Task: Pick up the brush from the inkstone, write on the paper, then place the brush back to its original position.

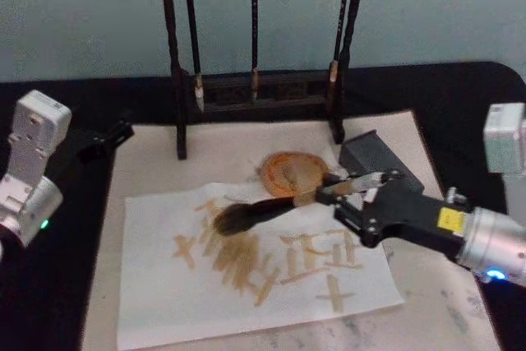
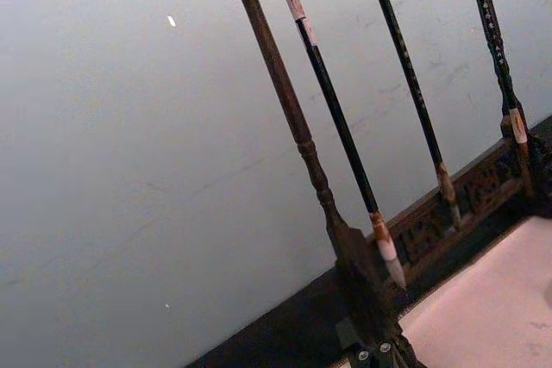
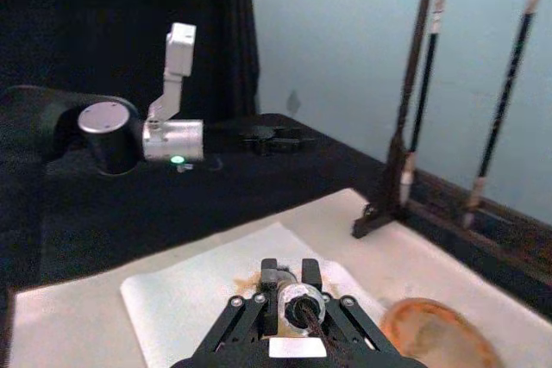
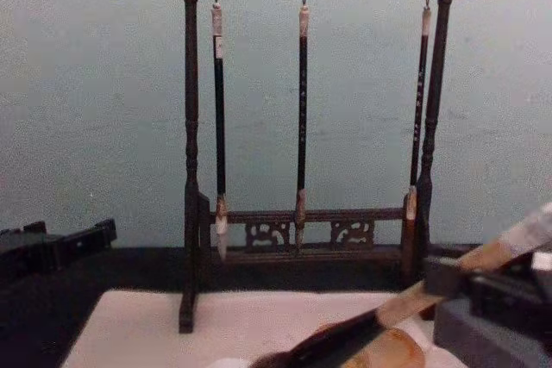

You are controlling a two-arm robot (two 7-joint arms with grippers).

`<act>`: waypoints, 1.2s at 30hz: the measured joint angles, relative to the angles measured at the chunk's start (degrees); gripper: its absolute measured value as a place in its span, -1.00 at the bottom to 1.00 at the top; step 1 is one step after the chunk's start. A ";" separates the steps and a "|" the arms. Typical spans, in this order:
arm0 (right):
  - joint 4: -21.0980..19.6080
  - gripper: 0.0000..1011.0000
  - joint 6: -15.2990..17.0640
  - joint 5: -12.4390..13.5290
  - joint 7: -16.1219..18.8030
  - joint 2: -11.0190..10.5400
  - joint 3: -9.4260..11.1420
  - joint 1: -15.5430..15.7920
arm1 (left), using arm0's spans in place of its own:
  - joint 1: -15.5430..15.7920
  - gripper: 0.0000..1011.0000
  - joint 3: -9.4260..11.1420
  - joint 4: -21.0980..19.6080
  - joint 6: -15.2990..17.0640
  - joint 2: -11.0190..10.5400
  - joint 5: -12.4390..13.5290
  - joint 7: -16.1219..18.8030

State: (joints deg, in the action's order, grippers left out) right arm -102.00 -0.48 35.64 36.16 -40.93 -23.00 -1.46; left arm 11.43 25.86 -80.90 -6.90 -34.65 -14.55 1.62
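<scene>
Brush (image 1: 271,206) gripped by right hand (image 1: 333,195), over paper (image 1: 164,285)

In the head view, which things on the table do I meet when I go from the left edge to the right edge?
Left gripper, parked → bristle head of the brush, over the paper → round orange dish → right gripper, shut on the brush handle.

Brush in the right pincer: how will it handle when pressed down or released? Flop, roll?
The brush has a straight, rigid-looking handle, so it should be stiff in the right pincer. Its bushy bristle head will probably bend and splay against the paper. The handle looks round, so it may roll once released.
</scene>
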 joint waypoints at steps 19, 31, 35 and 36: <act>3.83 -0.67 1.60 -0.37 1.25 0.98 -4.54 -1.92 | 0.00 0.98 0.00 0.00 0.00 0.00 0.00 0.00; 3.44 -0.67 0.59 0.81 0.50 -1.10 -2.35 0.35 | 0.00 0.98 0.00 0.00 0.00 0.00 0.00 0.00; 3.56 -0.67 0.35 1.41 0.55 -1.58 -1.56 0.87 | 0.00 0.98 0.00 0.00 0.00 0.00 0.00 0.00; 3.60 -0.67 0.32 1.59 0.59 -1.71 -1.34 0.97 | 0.00 0.98 0.00 0.00 0.00 0.00 0.00 0.00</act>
State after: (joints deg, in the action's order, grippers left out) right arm -98.40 -0.16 37.23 36.74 -42.64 -24.34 -0.49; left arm 11.43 25.86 -80.90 -6.91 -34.65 -14.55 1.62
